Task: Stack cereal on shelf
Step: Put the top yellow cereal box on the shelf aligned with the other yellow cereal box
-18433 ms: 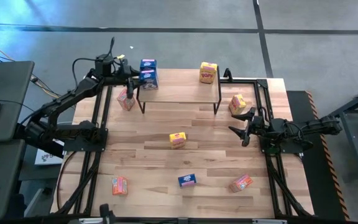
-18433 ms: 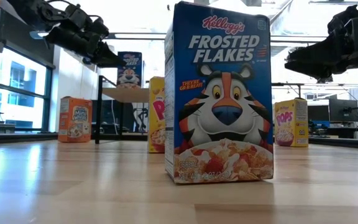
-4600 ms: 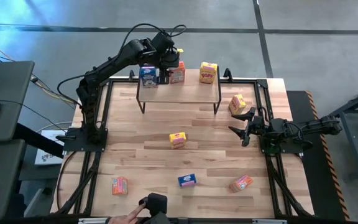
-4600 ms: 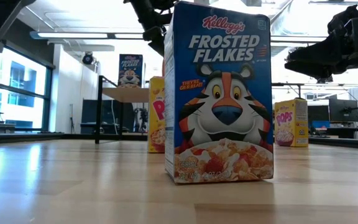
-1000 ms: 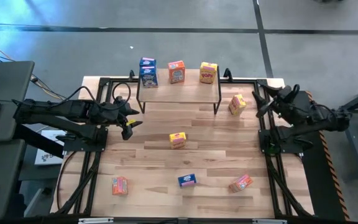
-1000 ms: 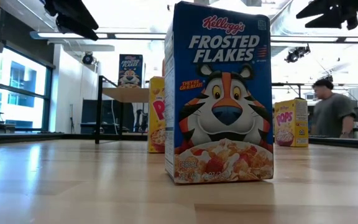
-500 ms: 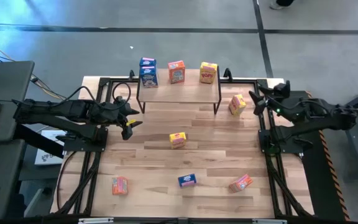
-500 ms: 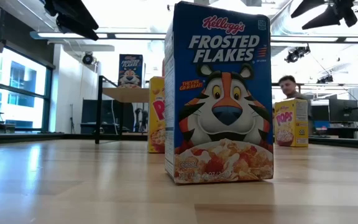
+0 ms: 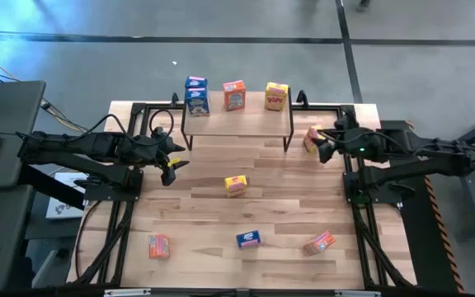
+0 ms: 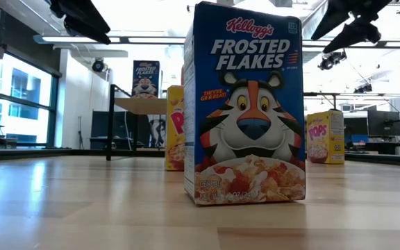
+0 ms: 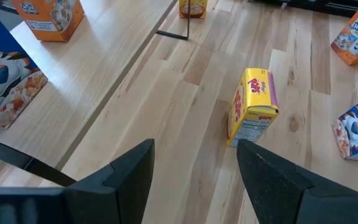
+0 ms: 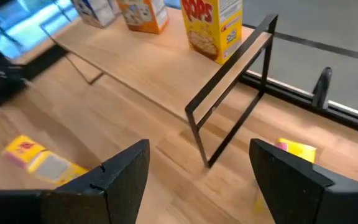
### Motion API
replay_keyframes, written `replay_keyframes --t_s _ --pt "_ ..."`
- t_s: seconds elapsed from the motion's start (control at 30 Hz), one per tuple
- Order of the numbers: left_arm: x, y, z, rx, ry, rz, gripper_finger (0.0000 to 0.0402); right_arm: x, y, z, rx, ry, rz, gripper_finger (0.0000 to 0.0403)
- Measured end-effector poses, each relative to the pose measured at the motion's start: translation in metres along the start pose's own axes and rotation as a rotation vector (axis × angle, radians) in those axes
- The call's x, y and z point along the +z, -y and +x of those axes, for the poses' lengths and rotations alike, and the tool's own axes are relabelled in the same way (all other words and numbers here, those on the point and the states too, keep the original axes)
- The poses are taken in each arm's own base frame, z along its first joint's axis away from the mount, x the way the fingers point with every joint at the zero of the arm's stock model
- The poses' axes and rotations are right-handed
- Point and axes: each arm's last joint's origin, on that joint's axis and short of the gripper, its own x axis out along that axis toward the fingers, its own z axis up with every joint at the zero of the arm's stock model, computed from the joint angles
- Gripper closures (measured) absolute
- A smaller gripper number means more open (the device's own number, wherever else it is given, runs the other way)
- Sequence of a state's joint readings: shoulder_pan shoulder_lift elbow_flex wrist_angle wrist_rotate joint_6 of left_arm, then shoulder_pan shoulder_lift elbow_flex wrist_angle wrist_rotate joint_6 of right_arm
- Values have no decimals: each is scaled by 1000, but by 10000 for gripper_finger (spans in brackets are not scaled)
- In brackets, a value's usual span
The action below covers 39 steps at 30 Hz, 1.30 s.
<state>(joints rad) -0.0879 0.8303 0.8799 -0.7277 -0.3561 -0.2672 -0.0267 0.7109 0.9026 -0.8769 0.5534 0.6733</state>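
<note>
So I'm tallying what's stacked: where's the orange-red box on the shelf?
High view: the orange-red box stands at the shelf's back edge, between the blue boxes and the yellow box.

The left gripper (image 9: 174, 153) is held raised and outstretched at the table's left side, fingers parted. The right gripper (image 9: 320, 145) is extended inward from the right edge, fingers likewise parted, nothing gripped.

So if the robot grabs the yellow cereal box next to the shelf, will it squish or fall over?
The small yellow cardboard cereal box beside the low wooden shelf is thin card, so it probably dents under a hard squeeze. It looks light and narrow, so a sideways nudge from the open right gripper could tip it.
</note>
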Motion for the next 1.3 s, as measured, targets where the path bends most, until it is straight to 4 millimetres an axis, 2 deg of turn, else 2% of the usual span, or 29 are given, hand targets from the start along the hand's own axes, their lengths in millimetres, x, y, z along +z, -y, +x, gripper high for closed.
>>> replay_keyframes --t_s 0.13,0.23,0.53,0.93,1.3 --pt "0 0 0 0 0 0 181 1 -7 16 -83 -1 -57 134" --pt "0 0 0 0 0 10 181 2 -7 27 -142 -18 14 134" --pt "0 0 0 0 0 10 181 -1 16 50 -317 -212 147 134" --pt "0 0 0 0 0 9 181 8 39 62 -326 -314 221 134" --pt "0 0 0 0 0 8 181 9 53 92 -406 -433 211 134"
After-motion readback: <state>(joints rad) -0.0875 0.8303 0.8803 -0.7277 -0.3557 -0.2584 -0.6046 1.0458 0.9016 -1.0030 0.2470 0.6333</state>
